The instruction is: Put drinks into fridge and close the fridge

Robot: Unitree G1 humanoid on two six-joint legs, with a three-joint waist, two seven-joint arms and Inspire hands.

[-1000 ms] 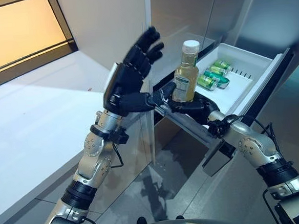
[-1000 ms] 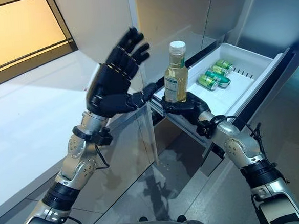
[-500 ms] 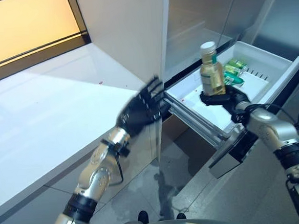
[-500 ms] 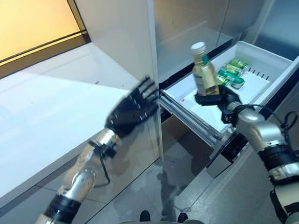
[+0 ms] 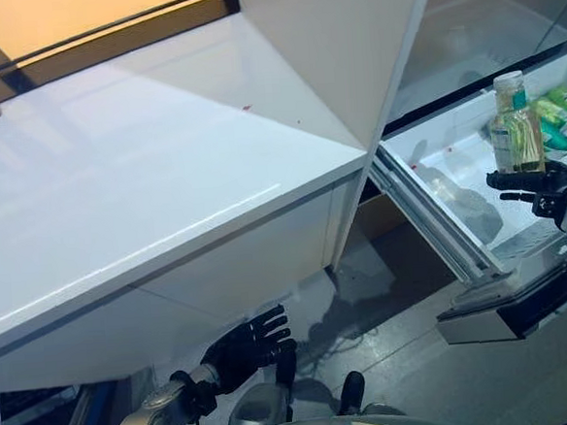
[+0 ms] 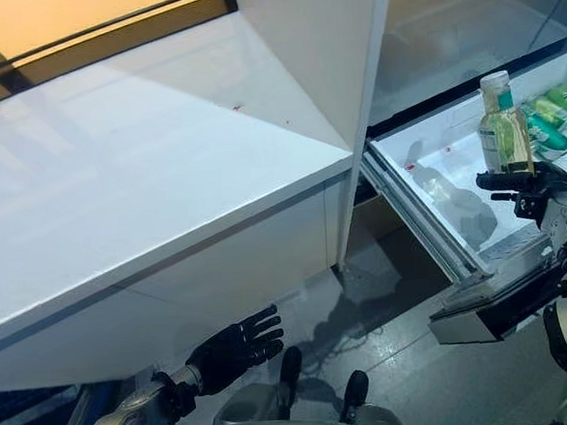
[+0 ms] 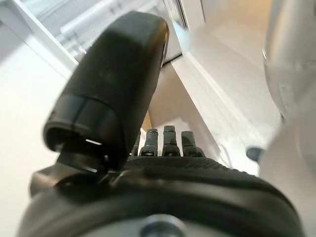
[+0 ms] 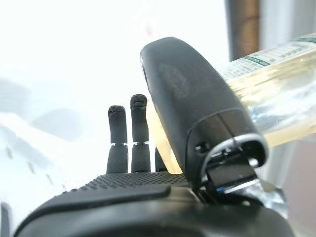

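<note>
A clear bottle (image 5: 516,130) of yellowish drink with a white cap stands upright in my right hand (image 5: 544,183). The hand holds it by its base, over the open white fridge drawer (image 5: 433,155). In the right wrist view the thumb (image 8: 192,103) presses against the bottle (image 8: 281,98). Green cans (image 6: 550,121) lie in the drawer beyond the bottle. My left hand (image 6: 225,351) hangs low near the floor below the counter, fingers spread, holding nothing; it also shows in the left wrist view (image 7: 148,192).
A long white counter (image 5: 145,174) runs on the left, up to a white cabinet side wall (image 5: 349,42). The drawer's steel front (image 5: 509,304) juts out at the lower right. Grey tiled floor (image 5: 396,292) lies between the counter and the drawer.
The camera has swung left and down. My left hand has dropped from beside the drawer to low near the floor. My right hand still holds the bottle over the drawer.
</note>
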